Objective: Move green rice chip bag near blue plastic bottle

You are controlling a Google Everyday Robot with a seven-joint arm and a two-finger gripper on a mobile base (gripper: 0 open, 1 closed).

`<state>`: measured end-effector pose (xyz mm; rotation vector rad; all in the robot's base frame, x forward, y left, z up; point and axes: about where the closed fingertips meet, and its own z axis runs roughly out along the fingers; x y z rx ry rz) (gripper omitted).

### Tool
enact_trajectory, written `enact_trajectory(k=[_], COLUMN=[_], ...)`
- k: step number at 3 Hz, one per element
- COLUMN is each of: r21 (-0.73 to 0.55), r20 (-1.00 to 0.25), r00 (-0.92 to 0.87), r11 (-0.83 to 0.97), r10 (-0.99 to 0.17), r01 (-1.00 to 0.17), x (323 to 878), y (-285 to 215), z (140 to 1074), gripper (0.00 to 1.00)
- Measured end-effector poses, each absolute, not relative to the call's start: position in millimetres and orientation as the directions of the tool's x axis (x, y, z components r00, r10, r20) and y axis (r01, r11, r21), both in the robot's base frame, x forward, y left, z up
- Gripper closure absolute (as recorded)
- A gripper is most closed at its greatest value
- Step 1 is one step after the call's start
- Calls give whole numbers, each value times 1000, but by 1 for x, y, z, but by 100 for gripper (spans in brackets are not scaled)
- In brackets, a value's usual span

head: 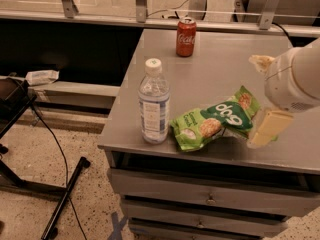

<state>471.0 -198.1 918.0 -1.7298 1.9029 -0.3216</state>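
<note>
The green rice chip bag (216,118) lies flat on the grey metal table (210,64), near its front edge. The blue plastic bottle (153,103) stands upright just left of the bag, a small gap apart. My gripper (254,101) is at the right end of the bag, at the end of the white arm (295,79). Its fingers are spread wide: one pale finger (269,128) reaches down by the bag's right corner, and the other fingertip (261,62) is further back. The gripper is open and holds nothing.
A red soda can (185,30) stands at the table's far edge. Drawers (207,199) sit under the tabletop. To the left, on the floor, are a black stand leg and cable (65,194) and a low ledge (42,77).
</note>
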Motion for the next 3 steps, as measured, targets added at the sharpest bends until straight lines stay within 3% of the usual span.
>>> enact_trajectory(k=[2,3], r21=[-406,-413], r20=[-524,-530], r00=[-95,-81], r11=[347,340], r10=[-846,-844], r01=[-845,-845], x=[443,446], y=[-299,-284], z=[969,975], gripper=[0,0])
